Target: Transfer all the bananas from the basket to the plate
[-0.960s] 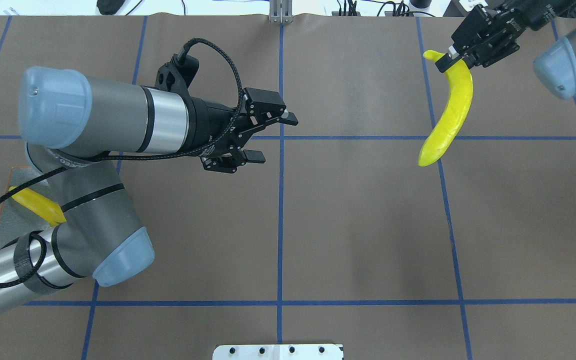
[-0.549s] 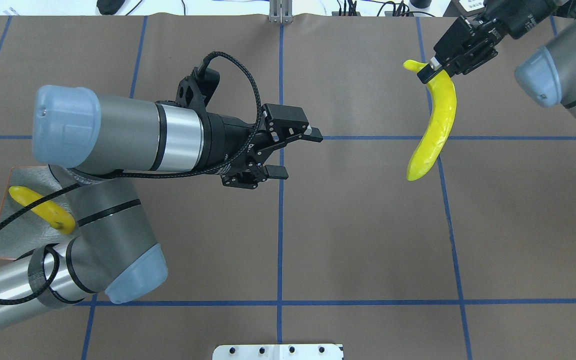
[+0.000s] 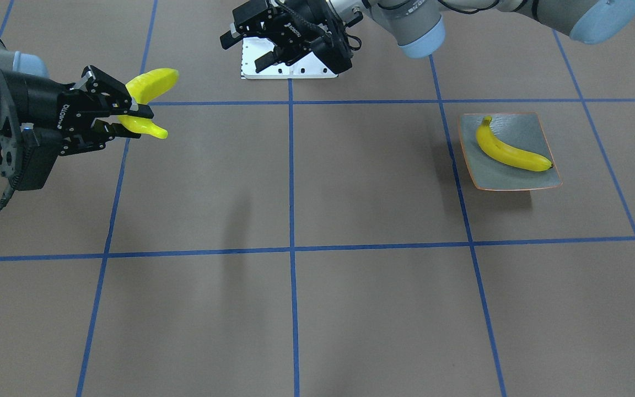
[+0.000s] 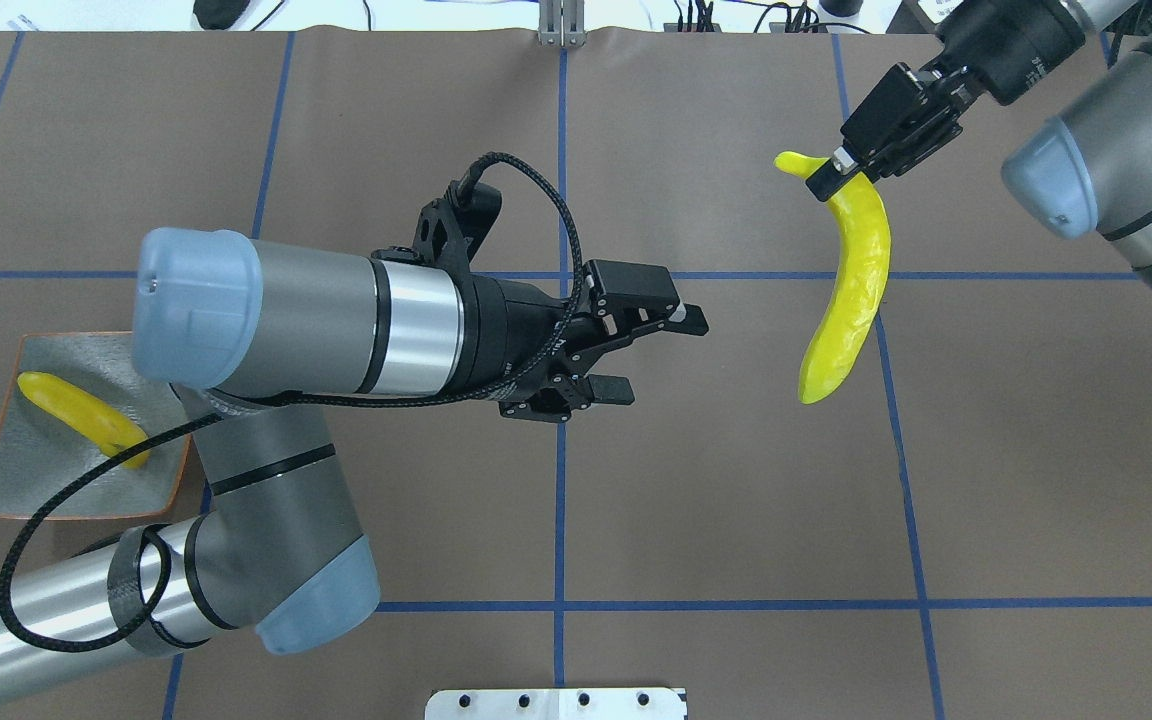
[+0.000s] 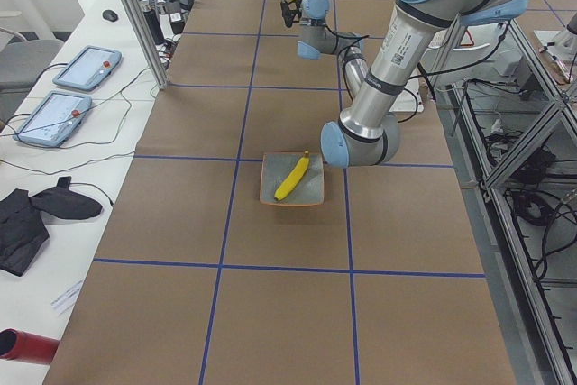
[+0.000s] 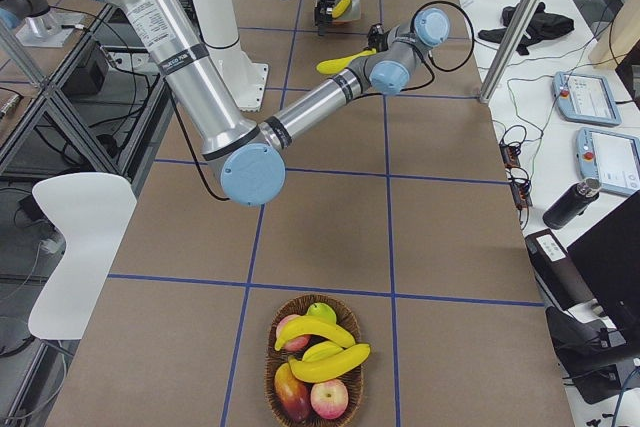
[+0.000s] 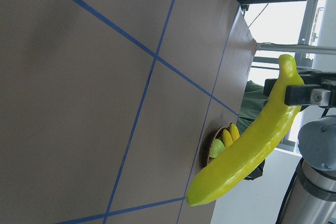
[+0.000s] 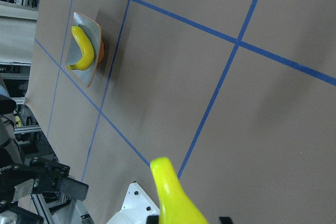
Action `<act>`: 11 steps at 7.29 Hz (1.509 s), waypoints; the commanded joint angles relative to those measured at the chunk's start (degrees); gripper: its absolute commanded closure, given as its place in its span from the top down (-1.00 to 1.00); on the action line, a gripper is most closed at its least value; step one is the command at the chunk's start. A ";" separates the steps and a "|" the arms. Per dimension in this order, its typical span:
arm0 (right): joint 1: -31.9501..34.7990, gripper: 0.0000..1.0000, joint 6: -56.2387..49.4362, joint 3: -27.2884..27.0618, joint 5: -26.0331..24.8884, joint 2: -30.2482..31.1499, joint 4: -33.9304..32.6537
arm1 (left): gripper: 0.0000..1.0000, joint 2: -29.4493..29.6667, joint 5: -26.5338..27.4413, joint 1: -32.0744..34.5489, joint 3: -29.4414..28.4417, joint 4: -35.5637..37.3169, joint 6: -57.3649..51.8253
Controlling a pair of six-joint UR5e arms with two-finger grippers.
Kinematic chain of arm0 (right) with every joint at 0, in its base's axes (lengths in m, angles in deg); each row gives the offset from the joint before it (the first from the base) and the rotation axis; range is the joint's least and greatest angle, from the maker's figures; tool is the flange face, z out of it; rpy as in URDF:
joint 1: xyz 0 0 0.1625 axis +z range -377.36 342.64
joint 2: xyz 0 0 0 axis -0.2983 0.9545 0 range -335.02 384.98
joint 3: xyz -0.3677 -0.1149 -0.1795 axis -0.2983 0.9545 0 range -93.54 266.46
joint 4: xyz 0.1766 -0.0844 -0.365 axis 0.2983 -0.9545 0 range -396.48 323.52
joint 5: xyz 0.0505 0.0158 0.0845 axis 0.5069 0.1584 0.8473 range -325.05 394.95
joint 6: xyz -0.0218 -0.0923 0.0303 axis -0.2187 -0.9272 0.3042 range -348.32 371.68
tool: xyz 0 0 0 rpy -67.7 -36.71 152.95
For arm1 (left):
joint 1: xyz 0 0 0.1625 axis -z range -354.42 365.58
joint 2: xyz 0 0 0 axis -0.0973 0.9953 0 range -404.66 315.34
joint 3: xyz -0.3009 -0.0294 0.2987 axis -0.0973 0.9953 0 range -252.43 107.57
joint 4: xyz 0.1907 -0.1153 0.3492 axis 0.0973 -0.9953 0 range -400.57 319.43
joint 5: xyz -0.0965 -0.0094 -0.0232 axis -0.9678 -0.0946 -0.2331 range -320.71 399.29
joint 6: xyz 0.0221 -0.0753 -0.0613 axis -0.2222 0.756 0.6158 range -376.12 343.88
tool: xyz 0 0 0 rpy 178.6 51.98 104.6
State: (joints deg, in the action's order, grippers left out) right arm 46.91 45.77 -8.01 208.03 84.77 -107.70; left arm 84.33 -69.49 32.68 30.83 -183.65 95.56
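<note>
My right pincer [image 4: 821, 182] is clamped on the stem end of a bright yellow curved banana [image 4: 851, 285]. It holds the fruit clear of the brown paper-covered table [image 4: 736, 500], with the free tip pointing toward the robot's side. The right arm comes in from the far right corner, its wrist angled inward.

My left pincer [image 4: 661, 357] has hold of nothing. Its two black fingers are spread wide and point across at the held banana, with bare table between them. The left arm is folded at the elbow, and its forearm reaches out over the middle of the table.

Well behind the left pincer, past that elbow, sits the square grey-green plate with a thin orange rim [image 4: 56, 490]. A second yellow banana [image 4: 76, 420] lies diagonally on it.

In the right side view, the round woven wicker basket [image 6: 268, 362] stands well away from both pincers at the table's end. It has more bananas [image 6: 330, 362] and other fruit in it.
</note>
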 commanded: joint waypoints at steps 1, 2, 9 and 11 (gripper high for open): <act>-0.63 -1.00 0.10 -0.27 0.41 0.07 -0.06 | 0.99 2.48 4.44 -3.62 -1.57 -0.62 -0.06; -0.72 -1.00 0.27 -0.27 0.41 -0.02 0.03 | 0.99 2.50 4.54 -3.64 -1.75 -1.41 -0.14; -0.46 -1.00 0.27 -0.36 0.85 -0.02 -0.06 | 0.99 7.94 10.69 -3.37 -16.86 -21.43 -10.25; -0.54 -1.00 0.36 -0.36 1.29 -0.10 -0.06 | 0.99 8.56 10.69 -3.46 -16.95 -21.72 -10.25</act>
State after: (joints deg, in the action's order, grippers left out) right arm 46.40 46.10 -8.38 209.03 84.74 -107.74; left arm 92.42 -58.81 29.29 14.14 -204.94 85.33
